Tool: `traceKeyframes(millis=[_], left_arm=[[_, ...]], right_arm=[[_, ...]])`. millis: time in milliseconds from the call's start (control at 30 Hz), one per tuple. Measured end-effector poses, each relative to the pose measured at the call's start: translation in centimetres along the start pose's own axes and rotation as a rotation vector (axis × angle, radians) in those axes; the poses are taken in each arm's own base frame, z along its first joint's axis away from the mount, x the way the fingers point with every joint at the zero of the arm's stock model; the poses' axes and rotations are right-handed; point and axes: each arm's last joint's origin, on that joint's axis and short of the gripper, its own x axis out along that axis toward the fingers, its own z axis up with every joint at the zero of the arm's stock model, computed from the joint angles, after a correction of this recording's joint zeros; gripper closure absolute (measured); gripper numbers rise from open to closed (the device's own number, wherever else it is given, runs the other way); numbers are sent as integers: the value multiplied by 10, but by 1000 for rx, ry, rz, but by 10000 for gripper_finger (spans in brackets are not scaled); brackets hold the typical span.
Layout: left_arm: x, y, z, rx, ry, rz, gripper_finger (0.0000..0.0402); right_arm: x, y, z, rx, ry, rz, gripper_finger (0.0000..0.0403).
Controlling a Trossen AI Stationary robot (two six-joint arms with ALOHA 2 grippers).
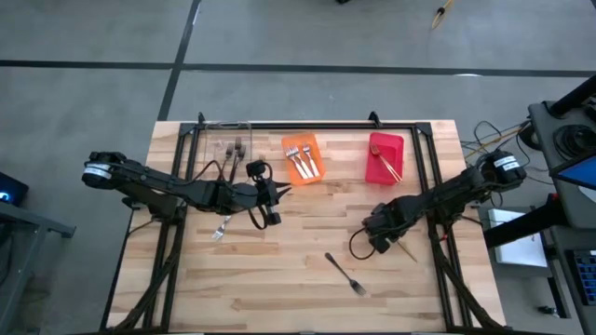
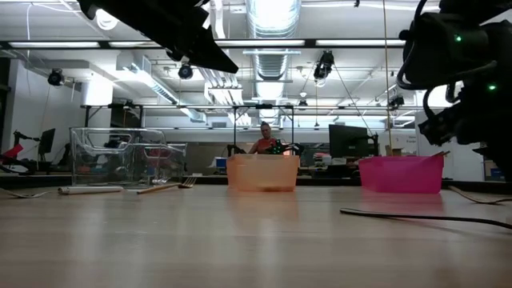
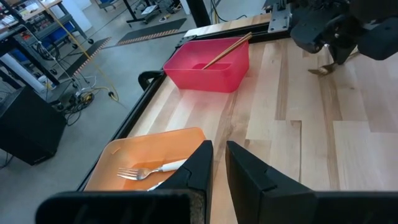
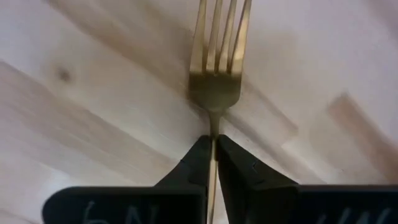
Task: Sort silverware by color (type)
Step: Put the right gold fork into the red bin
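Right pincer [image 4: 213, 152] clenched on slim gold fork [image 4: 219, 56], low over bench [image 1: 307, 270]. Left pincer [image 3: 219, 163] nearly closed, empty. Bins hold some; dark metal fork [image 1: 346, 273] beside right pincer unsorted.

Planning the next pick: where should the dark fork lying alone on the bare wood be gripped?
Grip the dark fork mid-handle, coming straight down with the jaws set across its diagonal line. It lies flat, slim and clear of everything.
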Motion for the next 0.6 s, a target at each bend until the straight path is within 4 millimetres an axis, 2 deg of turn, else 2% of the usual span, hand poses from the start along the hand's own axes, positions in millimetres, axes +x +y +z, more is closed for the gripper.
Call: traceKeyframes(millis=[333,600], left_arm=[[0,0,0,0,-1,0,375],[0,0,0,0,-1,0,375]], right_arm=[[-32,18,9,-51,-59,68,393],[-69,27,36,-92,-143,171,392]])
